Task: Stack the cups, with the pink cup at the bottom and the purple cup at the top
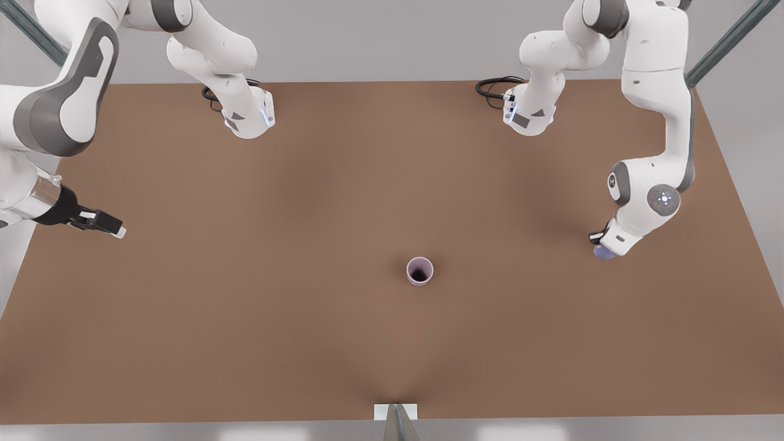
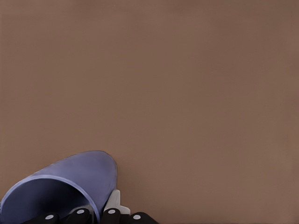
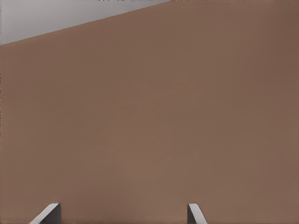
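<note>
Front view: the pink cup [image 1: 419, 271] is seen upright near the middle of the brown table [image 1: 245, 318]. Toward the front view's right, the purple cup [image 2: 65, 186] is clamped at its rim by the left gripper [image 1: 603, 245]. Well apart, at the front view's left, the right gripper [image 3: 124, 212] is held spread apart above bare table

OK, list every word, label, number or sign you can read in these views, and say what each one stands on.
There is no readable text.
The pink cup and purple cup are plain.
The brown table bears no print.
The arm joint above the left gripper shows a small pattern of light dots, not letters.
The right gripper carries no label.
</note>
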Available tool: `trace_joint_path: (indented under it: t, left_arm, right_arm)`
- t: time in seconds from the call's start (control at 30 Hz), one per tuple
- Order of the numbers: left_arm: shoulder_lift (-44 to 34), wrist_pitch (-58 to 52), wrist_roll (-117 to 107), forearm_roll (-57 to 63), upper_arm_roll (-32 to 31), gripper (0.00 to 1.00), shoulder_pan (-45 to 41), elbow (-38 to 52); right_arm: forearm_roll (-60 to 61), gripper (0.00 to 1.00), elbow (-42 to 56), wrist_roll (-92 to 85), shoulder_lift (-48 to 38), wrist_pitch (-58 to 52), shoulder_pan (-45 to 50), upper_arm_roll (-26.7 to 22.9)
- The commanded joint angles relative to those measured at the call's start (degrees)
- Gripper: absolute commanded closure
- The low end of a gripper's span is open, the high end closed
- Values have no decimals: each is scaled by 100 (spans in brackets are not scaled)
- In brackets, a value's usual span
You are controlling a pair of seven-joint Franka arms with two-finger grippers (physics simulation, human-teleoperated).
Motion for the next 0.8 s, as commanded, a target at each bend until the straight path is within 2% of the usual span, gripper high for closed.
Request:
trace_joint_path:
  t: [0.0, 0.03, 0.17, 0.23, 0.27, 0.37, 0.53, 0.77]
  left_arm:
    - [-6, -971, -1071, -37, -68, 79, -535, 492]
    - [-32, -1331, -1562, -37, -278, 79, -719, 729]
    - [38, -2404, -3583, -63, -1780, 79, -746, 1757]
    - [495, -2562, -5211, -275, -2722, 79, -755, 2575]
    - [759, -2712, -5598, -275, -2916, 79, -834, 2980]
    - [1418, -2712, -6512, -283, -2916, 79, -1379, 3920]
    - [2016, -2650, -7084, -239, -2916, 79, -1801, 4641]
    - [2359, -2220, -7049, -195, -2863, 79, -1801, 4861]
  right_arm:
    - [-21, 0, 51, -502, -8, 39, -5, 0]
    - [-21, 0, 52, -502, 27, 39, 3, 0]
    - [-12, 0, 60, -502, 36, 47, 3, 9]
    - [-21, 0, 60, -502, 27, 39, -5, 9]
    - [-12, 0, 60, -502, 27, 47, -5, 9]
    - [-21, 0, 60, -502, 0, 47, -5, 0]
    - [-21, 0, 60, -502, 18, 39, 3, 0]
    - [-38, 0, 69, -502, 18, 65, 3, 0]
